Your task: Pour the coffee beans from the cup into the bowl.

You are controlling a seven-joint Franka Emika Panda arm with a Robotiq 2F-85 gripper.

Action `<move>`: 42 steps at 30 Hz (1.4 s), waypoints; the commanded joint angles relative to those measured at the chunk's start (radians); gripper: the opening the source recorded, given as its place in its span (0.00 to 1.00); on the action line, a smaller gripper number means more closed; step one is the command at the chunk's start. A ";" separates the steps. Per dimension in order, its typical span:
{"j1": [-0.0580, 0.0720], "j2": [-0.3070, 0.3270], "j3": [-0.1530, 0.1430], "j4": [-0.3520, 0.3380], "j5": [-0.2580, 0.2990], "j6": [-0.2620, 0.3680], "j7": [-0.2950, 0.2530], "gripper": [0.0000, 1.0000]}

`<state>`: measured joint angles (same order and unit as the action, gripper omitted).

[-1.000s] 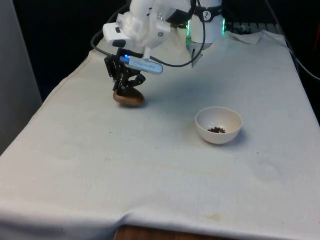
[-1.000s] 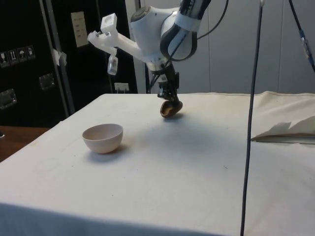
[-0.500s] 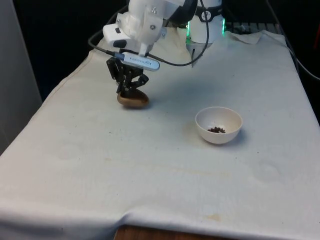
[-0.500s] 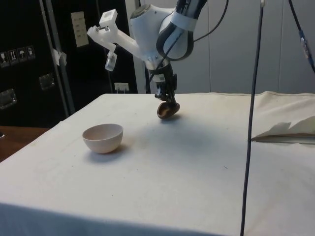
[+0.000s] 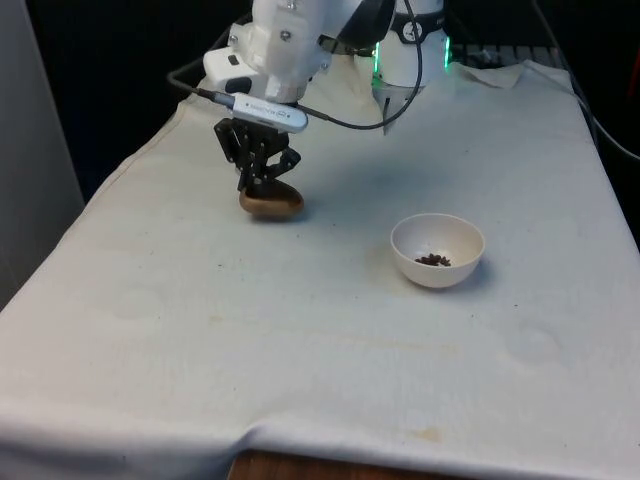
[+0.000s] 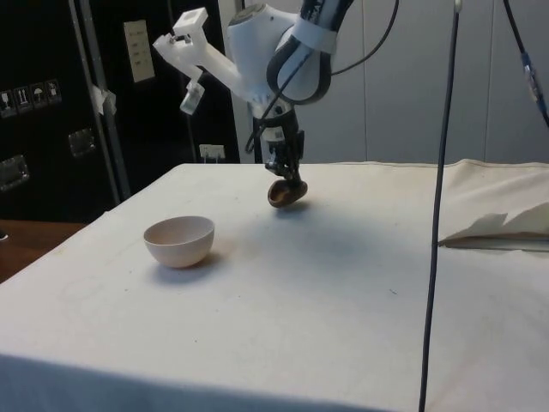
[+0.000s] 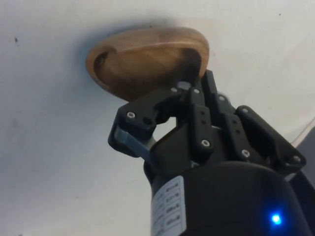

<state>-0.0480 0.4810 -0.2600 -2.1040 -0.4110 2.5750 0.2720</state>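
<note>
A brown wooden cup (image 5: 271, 203) hangs low over the cloth at the front view's left, tilted. My black gripper (image 5: 263, 183) is shut on its rim from above. From the side, the cup (image 6: 285, 193) sits under the gripper (image 6: 284, 178), close to the table. In the wrist view the cup (image 7: 142, 59) looks hollow, with no beans in the part I see, and the gripper (image 7: 183, 89) pinches its rim. A white bowl (image 5: 438, 251) with a few coffee beans (image 5: 433, 260) stands apart at the front view's right; its outer wall (image 6: 179, 242) faces the side camera.
The white cloth (image 5: 300, 330) covers the whole table. A crumpled fold of cloth (image 6: 502, 227) lies at the side view's right edge. A thin black cable hangs close before the side camera. Cables (image 5: 350, 125) trail from the arm.
My gripper has carried the cup a little towards the front view's right and turned it more upright. The bowl has stayed where it was.
</note>
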 commanded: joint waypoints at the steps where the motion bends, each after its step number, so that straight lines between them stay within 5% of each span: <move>1: -0.016 -0.003 0.014 -0.008 0.027 0.021 -0.028 0.00; 6: -0.018 0.001 0.011 -0.009 0.091 0.046 -0.087 0.00; 7: -0.003 0.004 -0.005 -0.002 0.076 0.028 -0.071 0.00; 8: -0.018 0.003 0.010 -0.009 0.102 0.051 -0.096 0.00; 16: -0.022 0.013 0.009 -0.011 0.205 0.087 -0.189 0.00; 17: -0.004 0.016 -0.011 -0.005 0.193 0.074 -0.175 0.00; 18: -0.022 0.014 0.009 -0.011 0.218 0.090 -0.201 0.00; 22: -0.022 0.020 0.009 -0.009 0.286 0.100 -0.263 0.00; 23: -0.004 0.021 -0.012 -0.005 0.275 0.085 -0.250 0.00; 24: -0.022 0.021 0.009 -0.009 0.298 0.101 -0.274 0.00; 29: -0.019 0.025 0.003 -0.006 0.362 0.101 -0.333 0.00; 31: -0.019 0.026 0.002 -0.005 0.377 0.100 -0.348 0.00; 32: -0.004 0.028 -0.013 -0.003 0.361 0.094 -0.331 0.00; 33: -0.018 0.026 0.002 -0.004 0.384 0.099 -0.354 0.00; 39: -0.016 0.027 -0.003 -0.003 0.423 0.095 -0.392 0.00; 40: -0.005 0.028 -0.015 -0.003 0.411 0.094 -0.379 0.00; 42: -0.016 0.027 -0.003 -0.003 0.425 0.095 -0.394 0.01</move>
<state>-0.0520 0.5090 -0.2760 -2.1070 0.0020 2.6690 -0.1090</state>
